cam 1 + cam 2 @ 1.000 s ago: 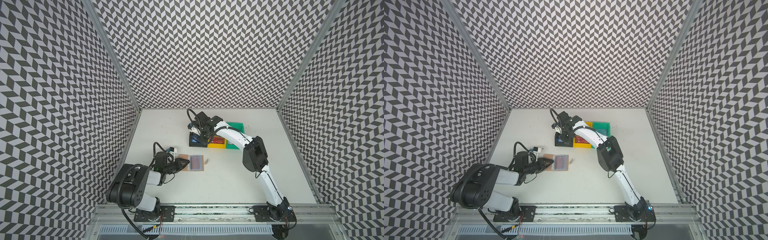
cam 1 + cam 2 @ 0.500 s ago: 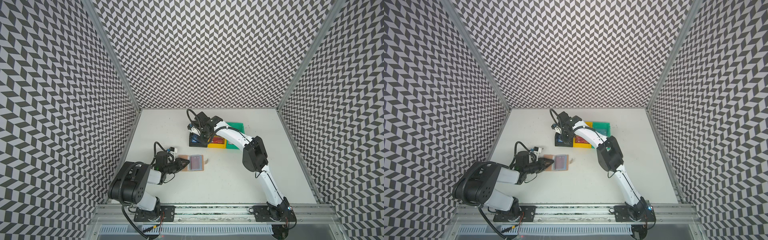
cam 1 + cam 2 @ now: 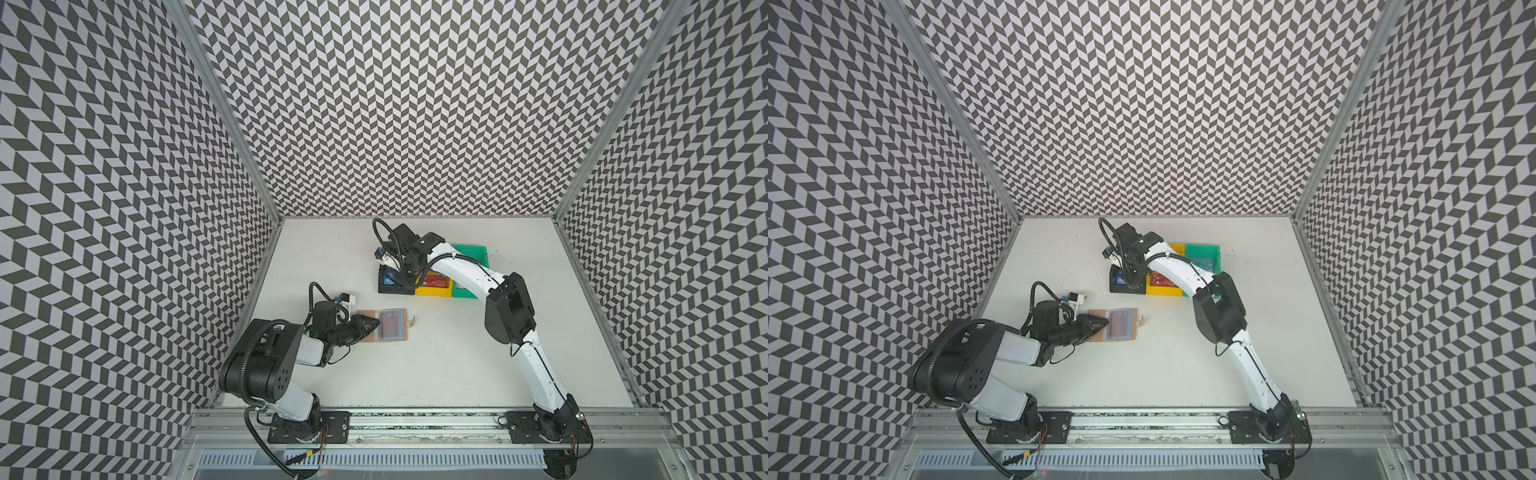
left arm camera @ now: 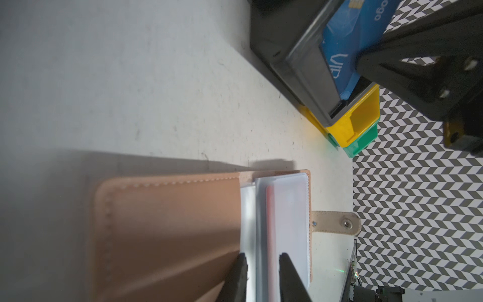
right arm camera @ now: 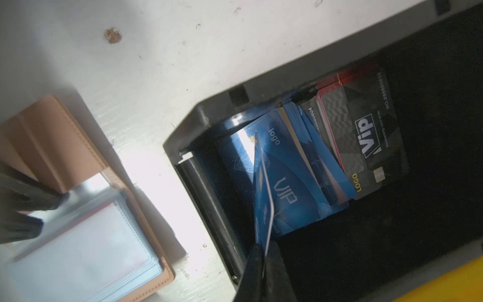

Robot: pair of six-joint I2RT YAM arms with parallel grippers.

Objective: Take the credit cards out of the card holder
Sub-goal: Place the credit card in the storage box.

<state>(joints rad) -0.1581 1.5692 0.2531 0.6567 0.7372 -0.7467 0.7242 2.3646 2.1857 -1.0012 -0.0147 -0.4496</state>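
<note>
So we're at the drop-off part of the cycle, as far as we can judge. The right gripper is over the black bin, pinching a blue card by one end so it hangs edge-on just above the pile of blue cards and a black VIP card lying in there. The yellow bin and green bin sit right beside it.

The card holder lies open and flat on the table, just in front of the black bin, snap tab sticking out the far side. The left gripper has its jaws only a little apart, tips down on the holder either side of the edge of the clear sleeves. We can't tell if it's nipping a sleeve or just pinning the whole thing down.

There's a reddish card showing through the top sleeve, so we reckon the job isn't done.

Next move, in our view: the right jaws need to let go so the blue card lands in the black bin, then go back to the holder for that reddish one while the left keeps it from sliding.
</note>
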